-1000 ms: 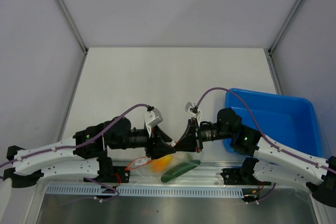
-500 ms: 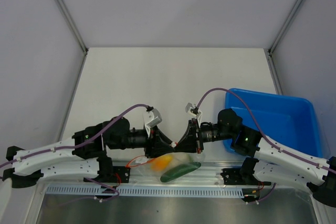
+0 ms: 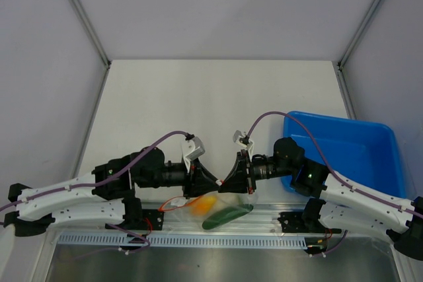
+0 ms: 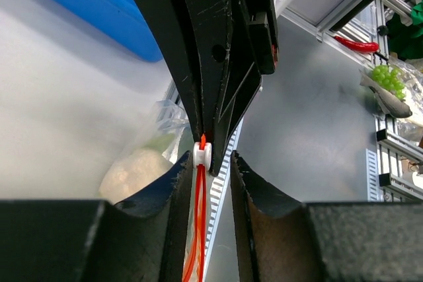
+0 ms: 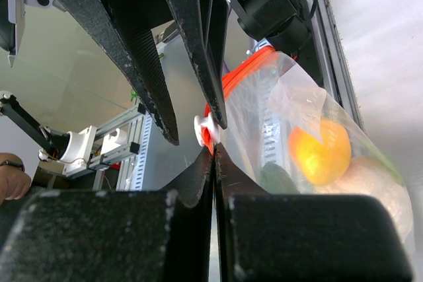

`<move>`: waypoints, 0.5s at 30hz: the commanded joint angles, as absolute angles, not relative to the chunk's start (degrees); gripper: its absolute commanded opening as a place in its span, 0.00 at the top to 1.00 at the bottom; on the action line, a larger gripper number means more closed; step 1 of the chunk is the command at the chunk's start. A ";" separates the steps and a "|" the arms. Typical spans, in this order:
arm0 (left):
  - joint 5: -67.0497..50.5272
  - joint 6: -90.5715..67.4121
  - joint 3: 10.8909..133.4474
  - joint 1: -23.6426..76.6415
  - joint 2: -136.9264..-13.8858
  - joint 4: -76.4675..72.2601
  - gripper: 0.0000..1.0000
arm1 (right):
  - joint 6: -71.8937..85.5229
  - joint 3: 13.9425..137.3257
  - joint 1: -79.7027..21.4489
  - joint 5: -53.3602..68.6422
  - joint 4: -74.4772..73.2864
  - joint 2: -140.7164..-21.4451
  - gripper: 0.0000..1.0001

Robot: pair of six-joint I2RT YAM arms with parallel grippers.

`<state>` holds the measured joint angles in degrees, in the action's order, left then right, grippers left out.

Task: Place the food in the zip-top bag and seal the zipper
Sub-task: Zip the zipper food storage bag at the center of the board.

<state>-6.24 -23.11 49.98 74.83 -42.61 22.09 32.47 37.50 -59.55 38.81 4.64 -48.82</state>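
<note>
Bag (image 3: pixel 232 201): clear and crinkly, found at the near edge of the table (image 3: pixel 218 97), midway between the two arms. Its mouth is held at the fingertips and its body trails toward the near rail (image 3: pixel 198 238).

All three foods are seen inside it. The orange fruit (image 5: pixel 320 153) is pressed against the plastic wall. The dark cucumber (image 5: pixel 277 179) is noted just beside it, and the pale leafy lump (image 5: pixel 373 179) lies on the fruit's other side, touching it. From overhead only the fruit and cucumber are made out, side by side.

Zipper (image 4: pixel 198 229): an orange-red strip along the mouth, with a white slider (image 4: pixel 202 154) seated on it. Below the slider the strip is seen as two thin orange lines close together; whether they are joined cannot be told.

Right gripper (image 5: pixel 215 153): its fingers (image 5: pixel 192 183) are pressed together, and the zipper is pinched at their tips, right beside the slider.

Left gripper (image 4: pixel 209 163): its fingers (image 4: pixel 173 196) are set either side of the strip, just behind the slider, and are narrowly spread. A gap is seen on one side of the strip; contact on the other side cannot be told. The two grippers are met tip to tip.

Blue tray (image 3: pixel 344 150): placed on the table's right side behind the right arm, well apart from the bag.
</note>
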 commanded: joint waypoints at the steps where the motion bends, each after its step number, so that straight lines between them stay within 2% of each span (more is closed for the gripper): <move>1: -6.68 -23.38 51.06 74.53 -42.98 21.18 0.71 | 32.08 37.88 -60.03 38.50 7.38 -48.34 1.00; 3: -6.59 -23.47 51.07 74.53 -43.07 21.27 0.74 | 32.08 37.88 -60.12 38.41 7.38 -48.25 1.00; 7: -6.86 -23.55 50.98 74.44 -43.15 21.45 0.92 | 32.26 37.88 -60.12 38.14 7.73 -47.99 1.00; 10: -6.77 -23.64 50.80 74.44 -42.89 21.71 0.99 | 32.78 37.79 -60.12 37.97 8.26 -47.73 1.00; 15: -6.86 -23.82 50.63 74.44 -42.63 21.97 0.99 | 33.13 37.62 -60.12 37.71 8.88 -47.64 1.00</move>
<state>-6.24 -23.51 49.98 74.61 -43.07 22.22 32.64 37.47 -59.79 38.37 4.91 -48.82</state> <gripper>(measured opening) 0.032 0.003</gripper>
